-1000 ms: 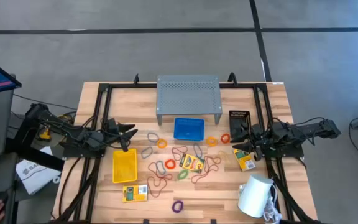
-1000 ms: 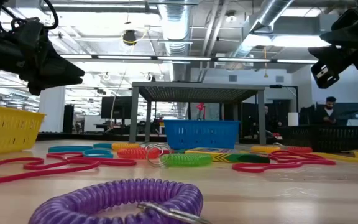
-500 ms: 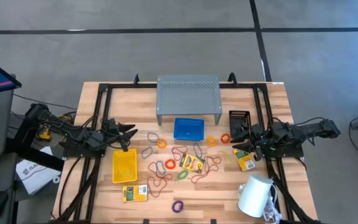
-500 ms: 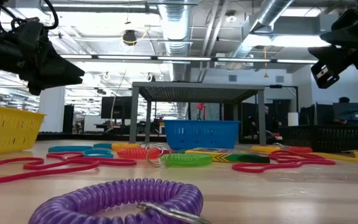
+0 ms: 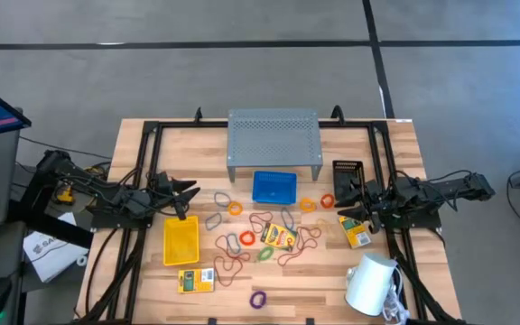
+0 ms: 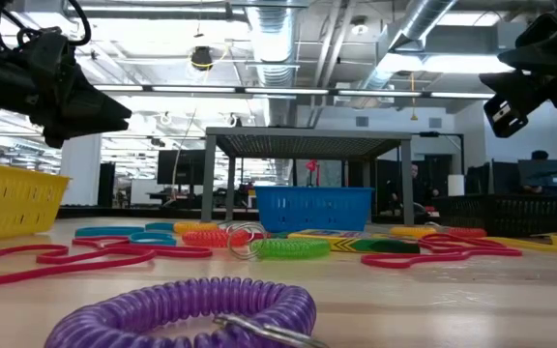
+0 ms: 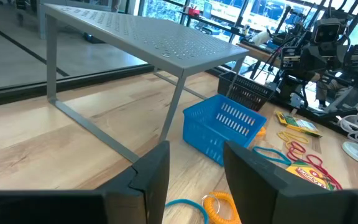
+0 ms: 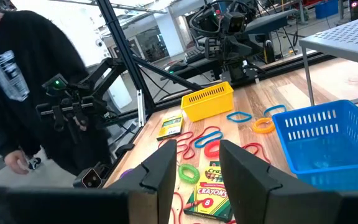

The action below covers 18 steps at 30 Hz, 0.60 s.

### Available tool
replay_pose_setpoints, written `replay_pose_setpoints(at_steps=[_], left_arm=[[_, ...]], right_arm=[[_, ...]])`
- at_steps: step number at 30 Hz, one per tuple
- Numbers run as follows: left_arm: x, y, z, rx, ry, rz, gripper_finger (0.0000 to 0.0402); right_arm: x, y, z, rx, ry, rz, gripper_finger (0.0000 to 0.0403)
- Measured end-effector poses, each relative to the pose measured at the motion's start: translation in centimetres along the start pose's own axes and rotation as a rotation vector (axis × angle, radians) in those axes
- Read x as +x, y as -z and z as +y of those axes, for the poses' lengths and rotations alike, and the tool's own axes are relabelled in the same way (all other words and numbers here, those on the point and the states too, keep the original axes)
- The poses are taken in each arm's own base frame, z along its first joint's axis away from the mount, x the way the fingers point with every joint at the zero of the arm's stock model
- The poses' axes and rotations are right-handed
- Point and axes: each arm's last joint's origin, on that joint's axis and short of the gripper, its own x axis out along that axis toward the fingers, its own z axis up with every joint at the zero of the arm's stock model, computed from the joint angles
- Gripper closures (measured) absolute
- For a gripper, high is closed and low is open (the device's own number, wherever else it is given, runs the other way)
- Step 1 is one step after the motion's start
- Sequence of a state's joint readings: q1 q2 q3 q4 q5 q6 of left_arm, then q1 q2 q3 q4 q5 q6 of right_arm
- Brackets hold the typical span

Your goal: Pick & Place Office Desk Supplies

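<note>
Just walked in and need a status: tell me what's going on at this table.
Nothing is being handled. The left gripper hovers open above the yellow bin; the right gripper hovers open by the black mesh bin. Coil loops and crayon packets lie scattered on the table, none visibly in the blue bin.

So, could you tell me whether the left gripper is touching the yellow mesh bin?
Apart. The low view shows the left gripper hanging well above the yellow mesh bin, open air between them.
</note>
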<state>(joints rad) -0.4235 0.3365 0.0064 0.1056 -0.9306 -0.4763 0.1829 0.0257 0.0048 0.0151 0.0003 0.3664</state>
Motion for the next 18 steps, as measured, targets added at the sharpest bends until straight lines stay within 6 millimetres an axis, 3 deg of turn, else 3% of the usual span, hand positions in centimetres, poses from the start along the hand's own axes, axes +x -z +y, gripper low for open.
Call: replay_pose_setpoints(at_steps=[11,18], left_arm=[[-0.1,-1.4,-0.6,-0.147,0.045,-0.099,0.0257],[0.1,-1.9,-0.4,-0.186,-0.025,-0.154,0.0257]], right_arm=[[0.0,0.0,0.0,0.0,0.0,0.001,0.0284],[0.0,0.0,0.0,0.0,0.0,0.0,0.0284]])
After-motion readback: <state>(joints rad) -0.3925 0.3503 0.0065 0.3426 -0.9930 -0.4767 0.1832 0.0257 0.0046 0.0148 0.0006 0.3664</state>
